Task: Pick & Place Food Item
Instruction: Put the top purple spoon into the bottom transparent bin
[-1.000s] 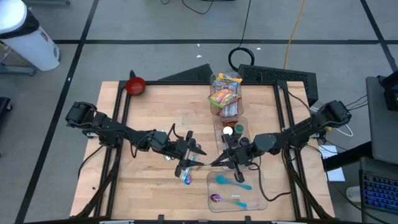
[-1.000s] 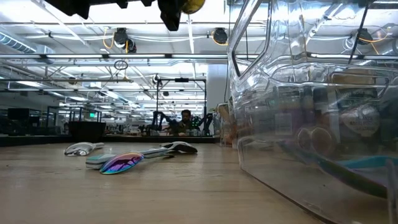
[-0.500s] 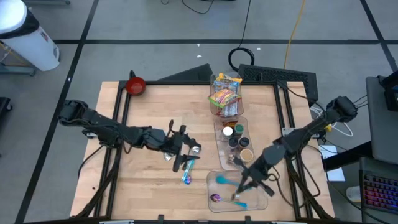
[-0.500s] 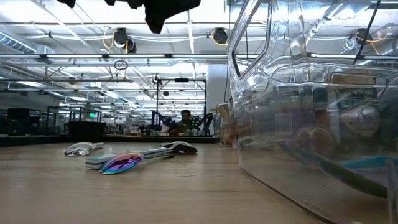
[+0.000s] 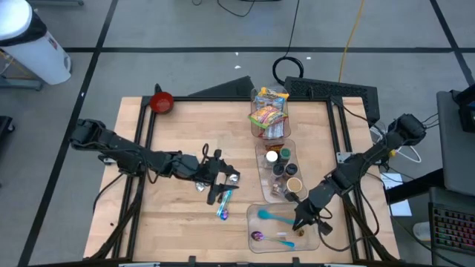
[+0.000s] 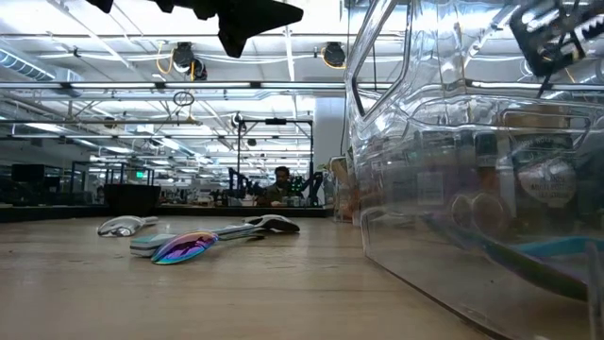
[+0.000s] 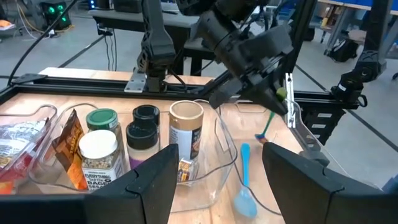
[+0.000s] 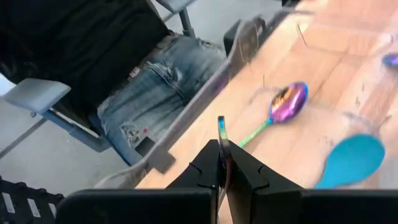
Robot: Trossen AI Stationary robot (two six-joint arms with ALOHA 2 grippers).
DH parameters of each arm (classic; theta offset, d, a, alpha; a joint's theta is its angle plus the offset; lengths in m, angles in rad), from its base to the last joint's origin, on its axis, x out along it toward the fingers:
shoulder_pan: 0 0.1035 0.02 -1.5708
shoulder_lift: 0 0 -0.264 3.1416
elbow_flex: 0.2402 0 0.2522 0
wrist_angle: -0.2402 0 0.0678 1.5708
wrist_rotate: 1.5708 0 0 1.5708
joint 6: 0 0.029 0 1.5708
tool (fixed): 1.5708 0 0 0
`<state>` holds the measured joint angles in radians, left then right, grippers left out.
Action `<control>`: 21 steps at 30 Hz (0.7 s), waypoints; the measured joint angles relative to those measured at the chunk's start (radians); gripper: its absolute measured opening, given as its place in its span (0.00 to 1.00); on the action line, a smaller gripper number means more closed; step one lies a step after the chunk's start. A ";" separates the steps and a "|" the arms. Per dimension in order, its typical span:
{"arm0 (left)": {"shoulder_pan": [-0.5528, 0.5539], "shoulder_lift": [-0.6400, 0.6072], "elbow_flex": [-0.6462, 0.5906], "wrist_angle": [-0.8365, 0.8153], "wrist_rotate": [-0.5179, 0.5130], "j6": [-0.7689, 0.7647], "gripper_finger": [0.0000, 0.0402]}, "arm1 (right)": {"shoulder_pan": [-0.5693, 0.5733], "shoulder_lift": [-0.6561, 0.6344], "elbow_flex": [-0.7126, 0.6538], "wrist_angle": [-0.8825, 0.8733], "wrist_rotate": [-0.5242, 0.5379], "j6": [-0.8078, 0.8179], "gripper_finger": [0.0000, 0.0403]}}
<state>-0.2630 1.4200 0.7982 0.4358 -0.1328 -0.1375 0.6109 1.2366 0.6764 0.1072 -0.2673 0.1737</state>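
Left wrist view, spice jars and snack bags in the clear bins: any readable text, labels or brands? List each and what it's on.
None readable.
White-lidded jar: printed label, too blurred to read.
Tan-lidded jar: label print too small to read.
Green-lidded jar and black-lidded jar: no legible text.
Snack bags: printing there, but blurred.

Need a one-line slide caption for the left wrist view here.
Left claw, open, faces clear bins of spice jars and a blue spoon, as the right arm reaches over.
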 joint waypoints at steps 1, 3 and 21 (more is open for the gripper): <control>0.000 0.000 0.000 0.001 0.000 0.000 0.60 | 0.000 0.000 -0.009 0.008 0.000 0.007 0.00; 0.000 0.000 0.000 0.001 0.000 0.000 0.60 | 0.000 0.000 -0.026 0.037 -0.003 0.022 0.01; 0.000 0.000 0.000 0.000 0.000 -0.002 0.60 | 0.000 0.000 -0.054 0.252 -0.047 -0.106 0.29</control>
<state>-0.2630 1.4200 0.7982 0.4362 -0.1329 -0.1391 0.6106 1.2366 0.6224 0.3591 -0.3148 0.0675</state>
